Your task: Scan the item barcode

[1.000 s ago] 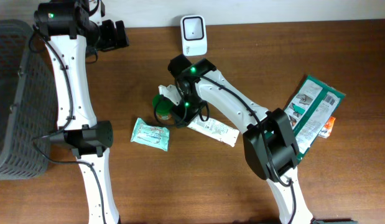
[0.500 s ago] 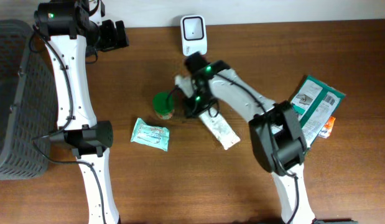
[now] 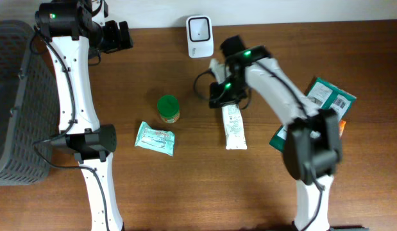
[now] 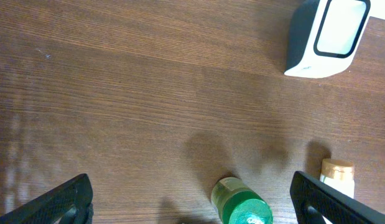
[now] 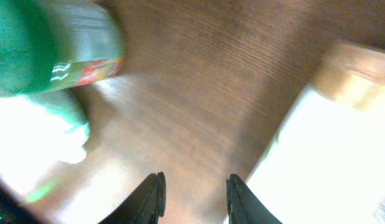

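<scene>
Lying flat on the wooden table (image 3: 262,192), the white tube (image 3: 233,125) sits a short way in front of the scanner (image 3: 200,35) and a little to its right. Its tan cap end points toward the scanner and is tucked under the right arm's wrist. The right fingers (image 5: 152,199) hang low over the wood beside the tube, slightly parted, with bare table between them and nothing pinched. That wrist view is smeared, so I cannot tell whether a tip brushes the tube. At the far left corner, the left fingers (image 4: 61,199) are spread wide and empty above the table. A green-lidded jar (image 3: 167,108) stands well apart on the tube's left, with a pale green wipes packet (image 3: 154,138) near it. A green bag (image 3: 329,99) lies toward the right edge and a grey basket (image 3: 12,96) sits at the left.
</scene>
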Controlling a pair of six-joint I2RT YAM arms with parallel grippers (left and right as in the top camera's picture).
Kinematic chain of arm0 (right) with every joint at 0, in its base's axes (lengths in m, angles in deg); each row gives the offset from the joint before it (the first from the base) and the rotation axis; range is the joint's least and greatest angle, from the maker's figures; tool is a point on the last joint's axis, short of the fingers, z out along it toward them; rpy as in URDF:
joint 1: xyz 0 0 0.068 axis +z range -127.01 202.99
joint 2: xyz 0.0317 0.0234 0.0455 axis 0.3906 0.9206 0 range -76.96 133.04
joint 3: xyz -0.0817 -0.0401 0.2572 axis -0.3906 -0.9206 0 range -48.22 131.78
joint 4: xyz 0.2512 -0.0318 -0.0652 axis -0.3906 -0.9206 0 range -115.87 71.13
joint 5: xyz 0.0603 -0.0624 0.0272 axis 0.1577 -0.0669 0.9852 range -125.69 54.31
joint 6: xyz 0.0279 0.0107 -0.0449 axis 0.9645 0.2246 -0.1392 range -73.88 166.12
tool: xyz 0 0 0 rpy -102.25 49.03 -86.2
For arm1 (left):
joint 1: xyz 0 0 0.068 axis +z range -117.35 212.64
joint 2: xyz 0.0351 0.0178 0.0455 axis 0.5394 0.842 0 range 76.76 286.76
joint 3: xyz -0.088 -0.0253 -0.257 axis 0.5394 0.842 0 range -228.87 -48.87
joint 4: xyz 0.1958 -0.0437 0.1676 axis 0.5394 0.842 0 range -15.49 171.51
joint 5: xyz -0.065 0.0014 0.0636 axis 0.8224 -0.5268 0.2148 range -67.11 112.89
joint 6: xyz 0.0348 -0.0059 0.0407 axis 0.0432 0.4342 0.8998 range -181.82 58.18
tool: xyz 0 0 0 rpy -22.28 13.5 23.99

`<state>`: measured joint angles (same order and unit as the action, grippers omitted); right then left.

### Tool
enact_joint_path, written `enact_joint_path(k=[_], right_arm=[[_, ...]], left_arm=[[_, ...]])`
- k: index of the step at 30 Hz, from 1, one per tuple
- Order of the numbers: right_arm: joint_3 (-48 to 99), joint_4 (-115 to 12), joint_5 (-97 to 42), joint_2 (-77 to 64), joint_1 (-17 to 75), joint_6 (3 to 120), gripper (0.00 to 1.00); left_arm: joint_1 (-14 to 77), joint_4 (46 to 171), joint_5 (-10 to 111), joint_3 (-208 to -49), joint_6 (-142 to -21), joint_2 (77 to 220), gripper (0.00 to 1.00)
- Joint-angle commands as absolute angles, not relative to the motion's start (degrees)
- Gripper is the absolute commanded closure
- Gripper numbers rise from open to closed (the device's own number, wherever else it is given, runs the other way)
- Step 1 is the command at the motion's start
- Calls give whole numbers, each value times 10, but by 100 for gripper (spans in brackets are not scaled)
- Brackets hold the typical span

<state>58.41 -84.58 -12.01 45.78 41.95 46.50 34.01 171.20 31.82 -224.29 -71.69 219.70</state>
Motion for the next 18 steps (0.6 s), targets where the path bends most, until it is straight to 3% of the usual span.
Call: enact_joint_path(k=[1, 6, 12, 18], right_arm=[[604, -897, -108, 386, 365, 471, 67], [489, -888, -99, 388, 308, 470, 55], [327, -744, 0, 388, 304, 493, 54], [257, -652, -1, 388, 305, 565, 49]], left_arm=[[342, 1712, 314, -2251, -712, 2193, 1], [342, 1712, 314, -2251, -711, 2193, 1], [342, 1712, 314, -2251, -711, 2193, 1], [342, 1712, 314, -2251, -712, 2193, 1]])
